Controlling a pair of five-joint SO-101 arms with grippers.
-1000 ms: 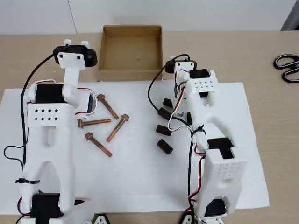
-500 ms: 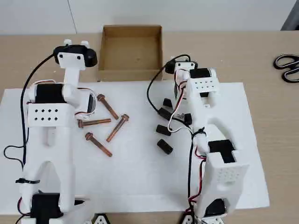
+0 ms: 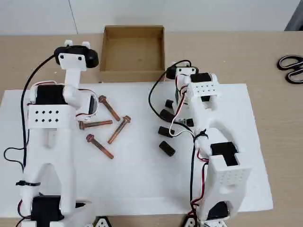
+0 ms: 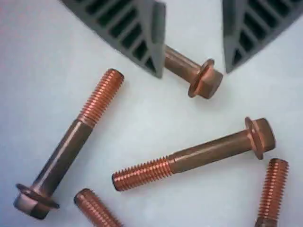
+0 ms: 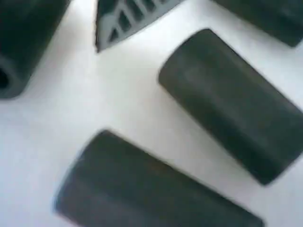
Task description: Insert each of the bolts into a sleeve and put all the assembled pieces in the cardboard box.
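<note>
Five copper bolts lie loose on the white sheet (image 3: 132, 179). In the left wrist view my left gripper (image 4: 191, 56) hangs open just above them, and the head of one bolt (image 4: 204, 84) lies between its grey fingers (image 4: 137, 33). Another bolt (image 4: 199, 156) lies close beside it. Several black sleeves lie right of centre, among them one sleeve (image 3: 166, 148) and another (image 3: 165, 131). My right gripper (image 5: 161, 23) is low over the sleeves and open, with a sleeve (image 5: 227, 99) right beside its fingertip (image 5: 111, 30). The cardboard box (image 3: 133, 71) stands empty at the back.
Scissors (image 3: 291, 67) lie on the wooden table at the far right. The left arm (image 3: 49, 113) and right arm (image 3: 201, 87) stand over the sheet's two sides, with cables looping near the sleeves. Bare sheet lies between the bolts and the sleeves.
The right arm has drawn slightly back from the box and shifted a little left over the sleeves. The left arm and the bolts have not moved.
</note>
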